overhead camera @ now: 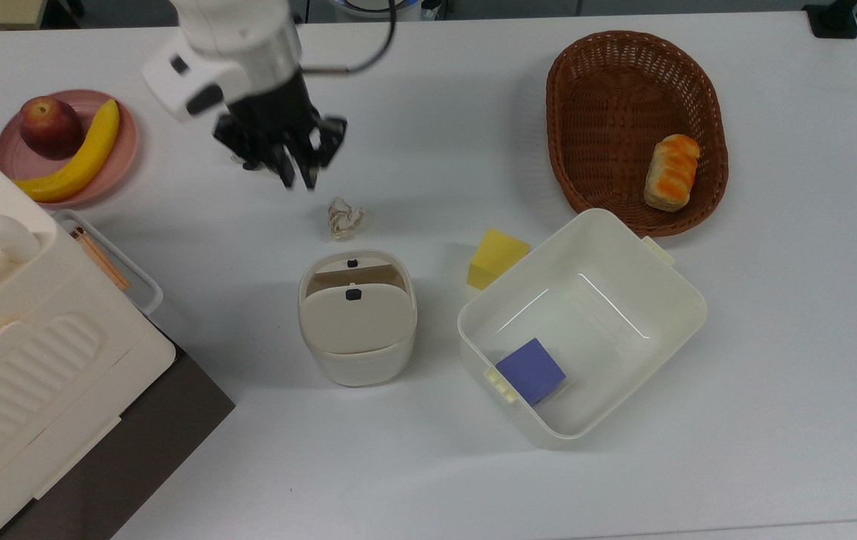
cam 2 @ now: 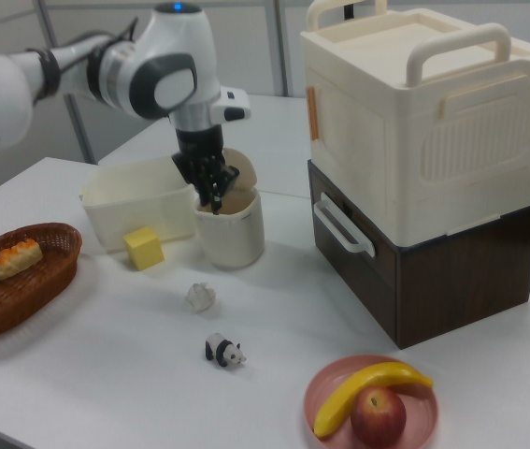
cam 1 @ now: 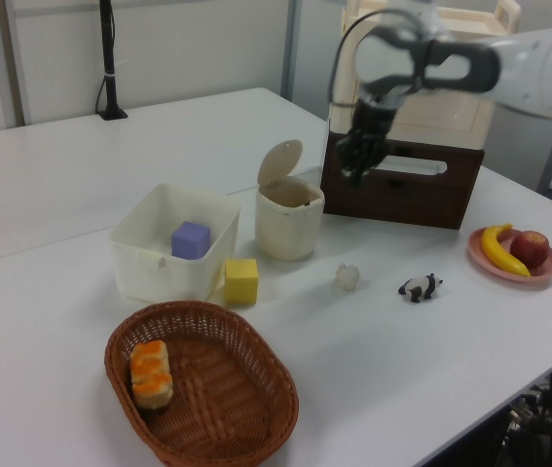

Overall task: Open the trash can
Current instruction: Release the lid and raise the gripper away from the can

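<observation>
A white table (overhead camera: 774, 337) carried the scene; near its middle stood the trash can (overhead camera: 357, 360), its lid (cam 1: 279, 162) flipped upright on its hinge in the left view and the mouth showing open in the top view, so the opening looked done, with nothing left but perhaps clearing the arm away; just beyond it lay a crumpled paper wad (overhead camera: 344, 217); a yellow block (overhead camera: 496, 257) and a lidless tub (overhead camera: 669, 330) holding a purple cube (overhead camera: 530, 370) sat on the top view's right; the pincer (overhead camera: 295, 176) hung above the table, apart from the can, grasping nothing, its fingers seemingly drawn close together.
</observation>
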Action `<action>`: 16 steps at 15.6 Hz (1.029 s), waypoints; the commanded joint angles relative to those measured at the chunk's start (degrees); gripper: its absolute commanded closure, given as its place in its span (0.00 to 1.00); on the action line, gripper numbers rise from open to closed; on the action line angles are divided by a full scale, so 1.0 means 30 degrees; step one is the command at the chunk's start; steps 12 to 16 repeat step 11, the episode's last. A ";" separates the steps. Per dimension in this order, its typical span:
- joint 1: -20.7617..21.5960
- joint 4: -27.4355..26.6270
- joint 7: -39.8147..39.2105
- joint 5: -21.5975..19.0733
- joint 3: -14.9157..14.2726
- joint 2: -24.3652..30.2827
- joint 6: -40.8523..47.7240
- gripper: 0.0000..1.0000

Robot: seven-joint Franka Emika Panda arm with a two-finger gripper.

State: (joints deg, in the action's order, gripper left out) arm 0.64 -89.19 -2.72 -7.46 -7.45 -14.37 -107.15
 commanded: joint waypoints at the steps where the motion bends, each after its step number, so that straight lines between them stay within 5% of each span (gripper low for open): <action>1: -0.0476 -0.0475 -0.0911 -0.0122 -0.0125 0.1975 0.2723 0.00; 6: -0.0507 -0.0445 -0.0648 0.1371 -0.0125 0.2506 0.3343 0.00; 16: -0.0478 -0.0387 0.0493 0.1520 -0.0125 0.2506 0.3578 0.00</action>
